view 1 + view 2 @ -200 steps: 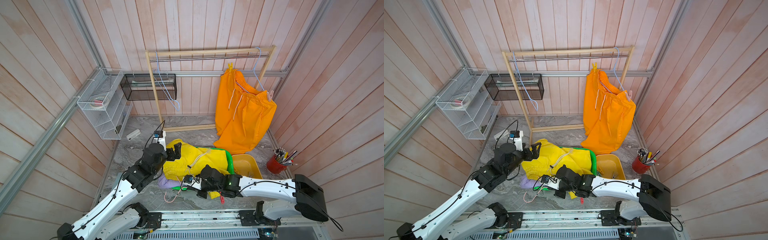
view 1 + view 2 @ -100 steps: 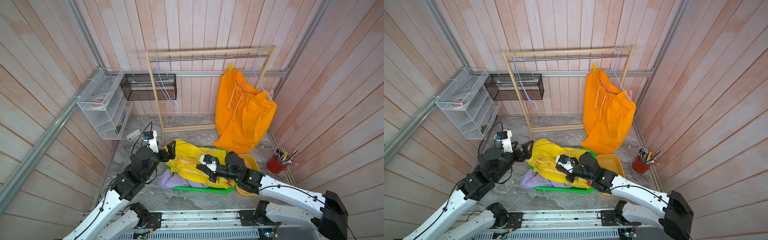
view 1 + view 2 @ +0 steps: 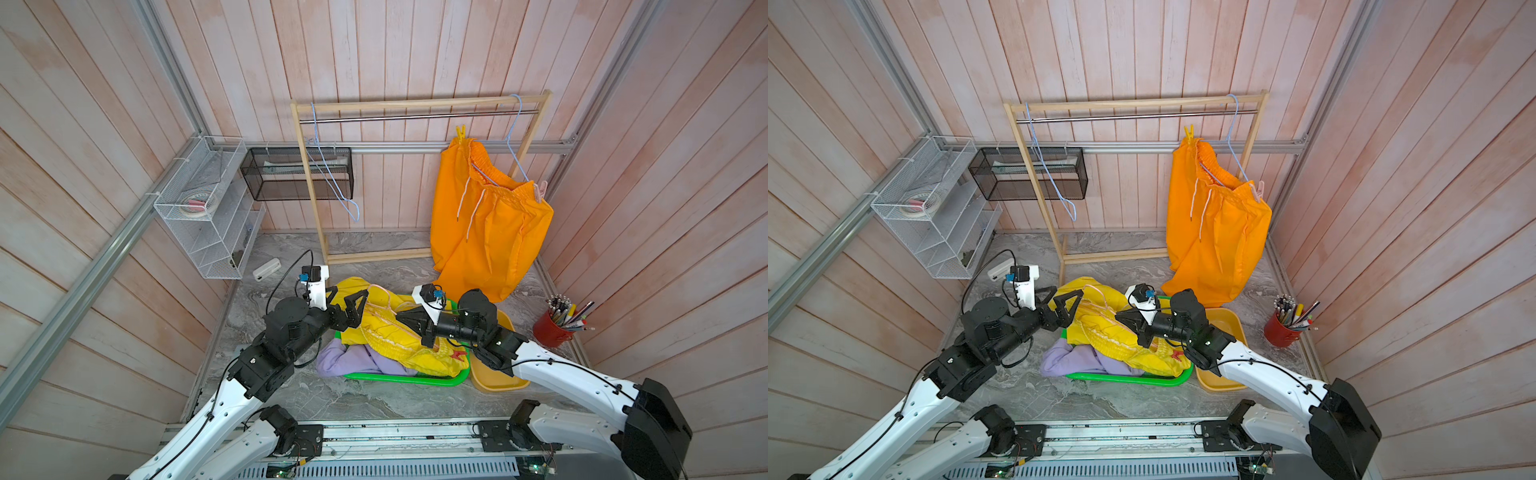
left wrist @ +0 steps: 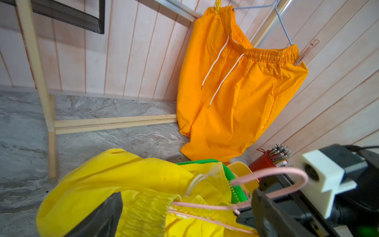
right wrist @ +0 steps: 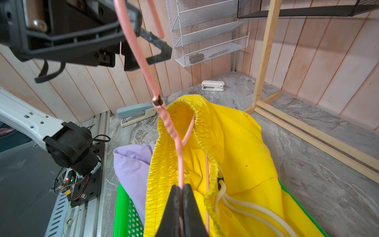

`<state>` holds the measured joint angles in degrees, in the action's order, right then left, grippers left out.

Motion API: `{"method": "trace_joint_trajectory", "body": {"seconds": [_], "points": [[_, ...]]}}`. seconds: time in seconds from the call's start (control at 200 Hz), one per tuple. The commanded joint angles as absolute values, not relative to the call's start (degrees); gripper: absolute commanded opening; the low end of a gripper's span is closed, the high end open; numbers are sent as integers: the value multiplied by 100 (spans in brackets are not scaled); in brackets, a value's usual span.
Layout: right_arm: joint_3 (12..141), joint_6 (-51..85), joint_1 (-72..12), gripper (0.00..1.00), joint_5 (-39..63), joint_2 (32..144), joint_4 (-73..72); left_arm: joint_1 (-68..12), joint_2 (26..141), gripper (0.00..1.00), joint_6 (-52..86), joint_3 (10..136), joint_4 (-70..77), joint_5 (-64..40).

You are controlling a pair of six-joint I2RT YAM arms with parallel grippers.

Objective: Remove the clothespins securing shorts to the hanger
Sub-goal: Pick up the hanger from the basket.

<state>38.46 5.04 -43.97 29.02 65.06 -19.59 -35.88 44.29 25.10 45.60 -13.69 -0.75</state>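
Right wrist view has the bright yellow drawstring shorts (image 5: 235,147) threaded on a thin pink wire hanger (image 5: 170,126), whose wire the right gripper (image 5: 181,197) pinches between fully closed jaws just beside the gathered waistband, above the lilac shorts (image 5: 131,162) in the green perforated plastic tray (image 5: 125,215). The left gripper (image 4: 186,197) stands wide apart and empty, the waistband between its fingers and the hanger's hook curving past one finger. Farther back the orange shorts (image 4: 235,92) hang from a pale blue wire hanger (image 4: 283,24) on the wooden rack (image 3: 415,101), pinned by a yellow clothespin (image 4: 217,5) and a pale pink clothespin (image 4: 307,51).
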Motion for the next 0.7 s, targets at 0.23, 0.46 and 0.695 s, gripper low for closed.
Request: {"method": "trace_joint_trajectory", "body": {"seconds": [0.23, 0.46, 0.695], "points": [[4184, 1778, -3786, 0, 4023, 6588, -3377, -3577, 4644, 100, 2127, 4224, -853, -976], [4297, 2087, -3763, 0, 4407, 6686, -3494, -3733, 4992, 100, 1539, 4251, -819, -647], [4316, 2395, -3744, 0, 4482, 6779, -3567, -4166, 5274, 100, 1306, 4421, -615, 111]]}}
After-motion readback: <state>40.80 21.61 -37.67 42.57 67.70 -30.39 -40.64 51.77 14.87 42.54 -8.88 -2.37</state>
